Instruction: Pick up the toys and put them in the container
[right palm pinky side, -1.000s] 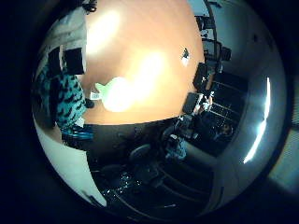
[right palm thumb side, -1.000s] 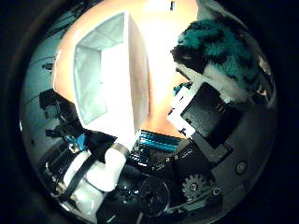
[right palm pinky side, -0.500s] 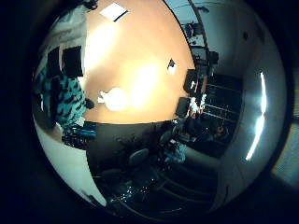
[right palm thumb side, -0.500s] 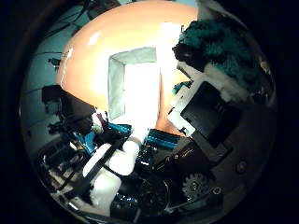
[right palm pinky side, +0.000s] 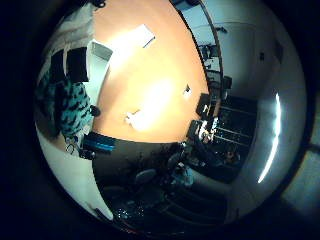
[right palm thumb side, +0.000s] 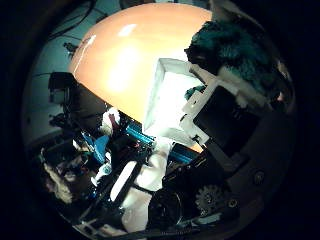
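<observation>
Teal plush toy (right palm thumb side: 235, 47), shaggy with dark markings, held against the palm of the hand (right palm thumb side: 220, 120), whose white and black fingers (right palm thumb side: 210, 100) we see curled round it. In the thumb-side view the toy sits close beside the white container (right palm thumb side: 167, 107), an open rectangular bin standing near the edge of the orange table (right palm thumb side: 125, 60); we cannot tell whether the toy is yet over the opening. A second small pale toy (right palm pinky side: 134, 117) lies apart on the table in the little-finger-side view, well away from the container. We judge the plush light, soft and compressible, unlikely to slip or break; its fur gives grip, so a loose wrap round its bulkiest part should suffice.
</observation>
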